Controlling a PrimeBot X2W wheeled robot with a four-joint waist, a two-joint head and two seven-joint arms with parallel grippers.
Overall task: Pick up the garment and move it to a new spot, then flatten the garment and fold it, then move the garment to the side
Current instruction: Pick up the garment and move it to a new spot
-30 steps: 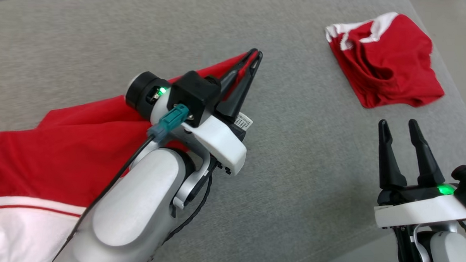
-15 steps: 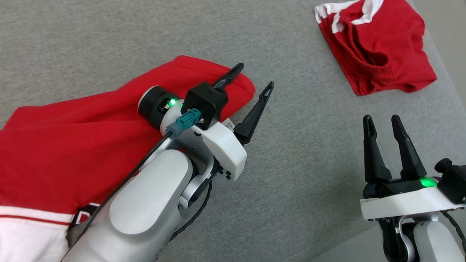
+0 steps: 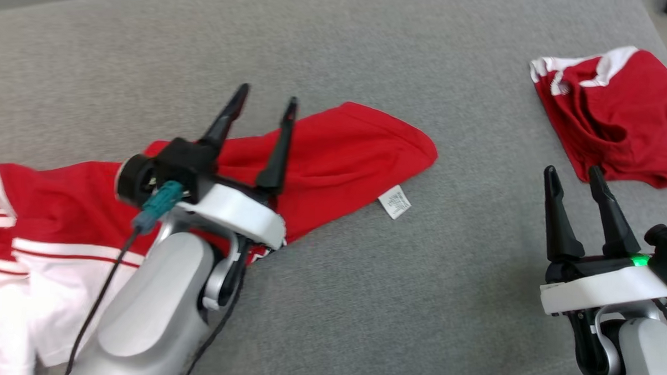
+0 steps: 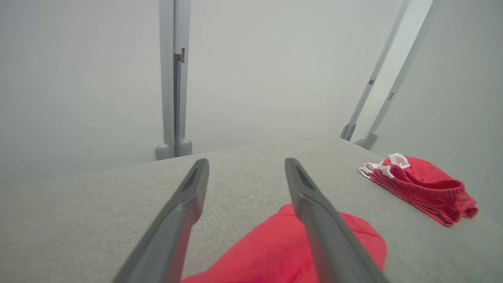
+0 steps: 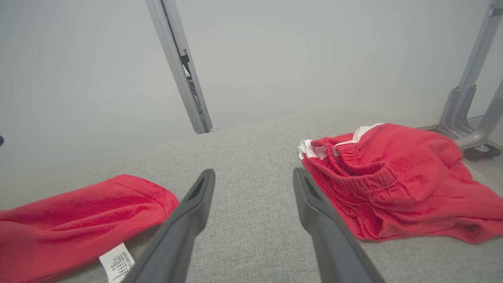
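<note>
Grey padded surface (image 3: 371,55): lies under the garment.
Garment (image 3: 340,149): red and white, lying loose.
Folded red shorts (image 3: 618,131): well right of the garment.
Left fingers (image 3: 279,147): wide, holding nothing, over the garment.
Right fingers (image 3: 557,217): wide, holding nothing, right of the garment.
White label (image 3: 394,202): at the garment's near edge.

silver-grey forearms (image 3: 146,314), white wrist plates (image 3: 238,214), long black gripper fingers (image 3: 559,228), a teal plug (image 3: 158,203) with black cable (image 3: 99,307), green light (image 3: 636,259).
</note>
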